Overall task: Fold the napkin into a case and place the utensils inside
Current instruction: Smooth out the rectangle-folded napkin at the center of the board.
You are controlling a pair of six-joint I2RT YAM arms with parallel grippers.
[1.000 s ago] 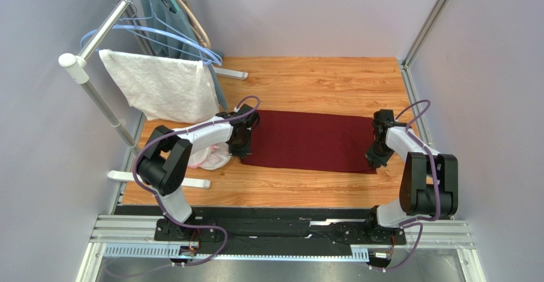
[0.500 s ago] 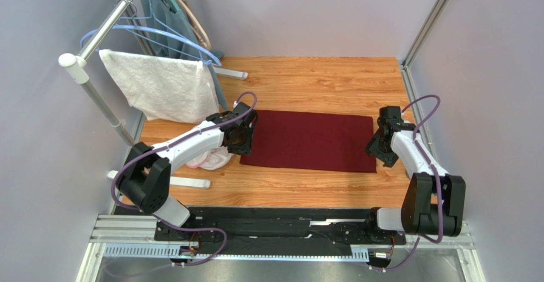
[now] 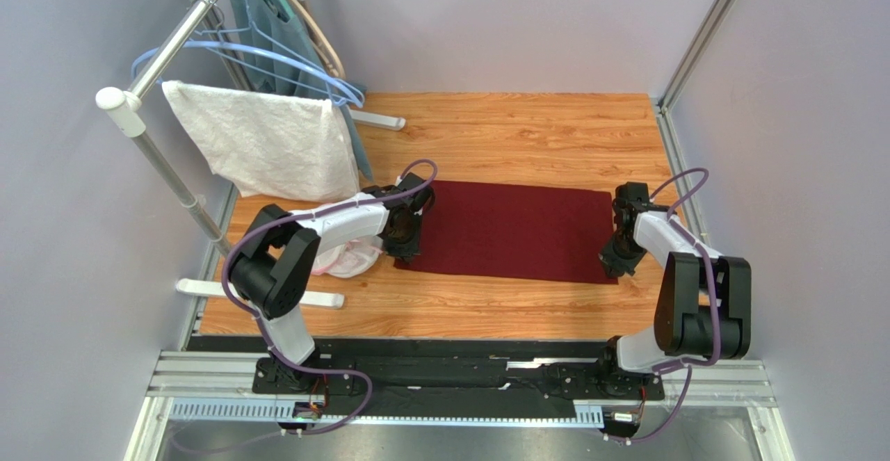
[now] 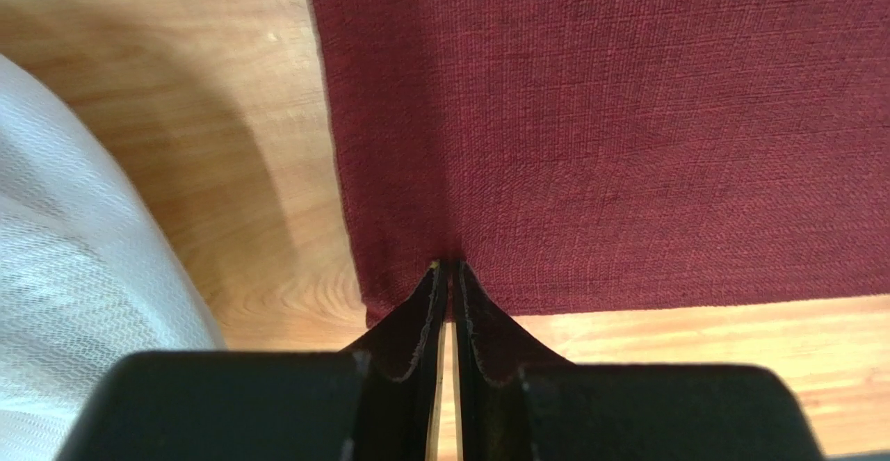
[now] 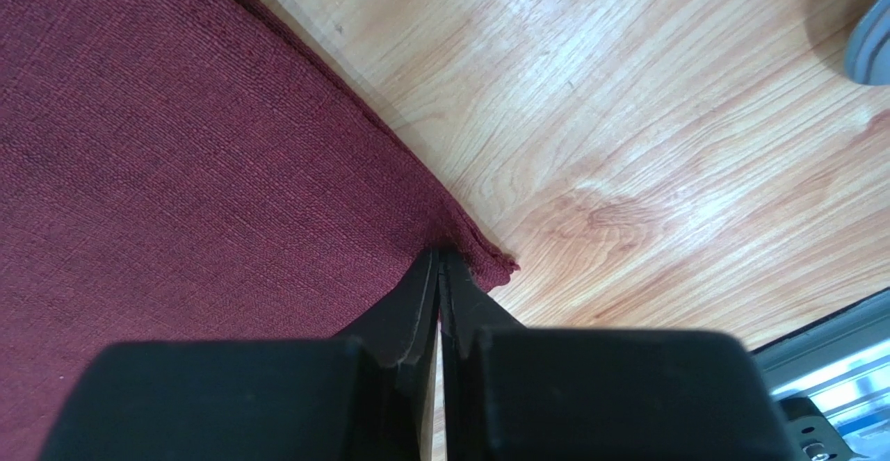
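Note:
The maroon napkin point(image 3: 512, 229) lies flat on the wooden table as a wide rectangle. My left gripper point(image 3: 405, 244) is at its near left corner, and in the left wrist view the gripper point(image 4: 449, 266) is shut on the napkin's point(image 4: 627, 117) near edge, just right of that corner. My right gripper point(image 3: 614, 261) is at the near right corner. The right wrist view shows the gripper point(image 5: 437, 252) shut on the napkin's point(image 5: 157, 169) slightly frayed corner. The utensils are out of view. No case shows.
A white textured towel point(image 3: 266, 148) hangs on a rack at the back left, with blue hangers point(image 3: 282, 59) above it. A pale mesh cloth bundle point(image 3: 350, 261) lies under my left arm beside the napkin. The rack's white foot point(image 3: 261, 294) lies at the near left.
Both grippers were already at the napkin's near corners half a second ago. Now each is still at a near corner, shut on the cloth. The napkin has not shifted.

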